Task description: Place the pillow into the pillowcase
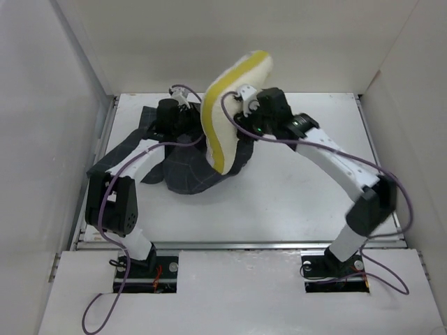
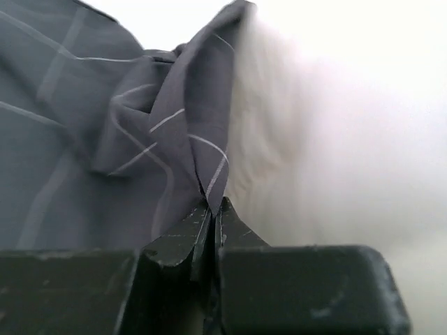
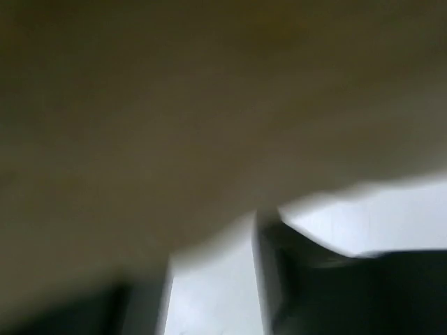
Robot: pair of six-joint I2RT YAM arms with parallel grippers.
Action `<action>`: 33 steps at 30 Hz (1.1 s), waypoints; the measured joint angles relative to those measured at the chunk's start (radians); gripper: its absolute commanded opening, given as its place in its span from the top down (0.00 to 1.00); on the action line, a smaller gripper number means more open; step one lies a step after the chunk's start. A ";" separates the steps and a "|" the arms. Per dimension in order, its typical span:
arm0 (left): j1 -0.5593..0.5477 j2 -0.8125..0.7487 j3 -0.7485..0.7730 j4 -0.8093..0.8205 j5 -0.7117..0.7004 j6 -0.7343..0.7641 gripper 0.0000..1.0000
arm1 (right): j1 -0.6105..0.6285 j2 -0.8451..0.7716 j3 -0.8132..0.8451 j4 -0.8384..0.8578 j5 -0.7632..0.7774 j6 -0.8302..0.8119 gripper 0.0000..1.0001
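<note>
Top external shows the pillow (image 1: 234,98) standing tilted on edge over the pillowcase (image 1: 188,174) toward the far side of the table (image 1: 300,195), the right gripper (image 1: 250,98) against its upper end; left wrist alone shows the left gripper (image 2: 211,209) pinched tight on a pillowcase fold; right wrist is blurred, so whether that gripper's fingers are apart cannot be told.

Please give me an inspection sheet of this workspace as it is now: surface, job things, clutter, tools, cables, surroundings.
Surface: white table, no stains seen.
Job's things: pillow stands tilted, lower end among the folds of the crumpled pillowcase.
Clutter: nothing seen.
Tools: left tool shut on pillowcase fabric; right tool beside the pillow's upper part, state unclear.
Cables: purple cables along both arms; one loops across the pillow.
Surroundings: plain white walls on three sides.
</note>
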 measured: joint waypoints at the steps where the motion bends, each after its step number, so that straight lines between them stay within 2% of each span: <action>1: -0.006 0.000 0.000 0.002 0.005 0.008 1.00 | 0.002 -0.100 -0.116 -0.010 0.037 0.016 0.27; 4: -0.032 0.000 0.001 0.002 0.008 0.034 1.00 | 0.007 -0.395 -0.332 -0.023 0.182 0.072 0.09; 6: -0.055 0.005 0.009 -0.005 0.011 0.052 1.00 | 0.000 -0.596 -0.361 -0.028 0.303 0.109 0.00; 11: -0.105 0.055 0.077 -0.014 0.014 0.083 1.00 | -0.026 -0.768 -0.340 -0.009 0.488 0.143 0.00; 13: -0.123 0.074 0.100 -0.019 0.014 0.093 1.00 | -0.028 -0.757 -0.334 -0.004 0.515 0.138 0.00; 16: -0.150 0.084 0.114 -0.048 0.013 0.114 1.00 | -0.032 -0.666 -0.347 0.000 0.476 0.107 0.00; 25: -0.194 0.085 0.146 -0.111 -0.024 0.176 1.00 | -0.055 -0.322 -0.595 0.069 0.218 0.062 0.00; 28: -0.195 0.085 0.146 -0.130 -0.033 0.186 1.00 | -0.065 -0.193 -0.631 0.111 0.106 0.055 0.00; 29: -0.195 0.085 0.147 -0.138 -0.039 0.189 1.00 | -0.067 -0.151 -0.634 0.132 0.066 0.050 0.08; 31: -0.198 0.085 0.148 -0.153 -0.048 0.195 1.00 | -0.073 -0.081 -0.638 0.206 -0.014 0.037 0.39; 32: -0.201 0.085 0.148 -0.162 -0.052 0.196 1.00 | -0.076 -0.057 -0.637 0.238 -0.048 0.033 0.94; 33: -0.204 0.085 0.149 -0.171 -0.056 0.198 1.00 | -0.079 -0.032 -0.628 0.267 -0.081 0.035 1.00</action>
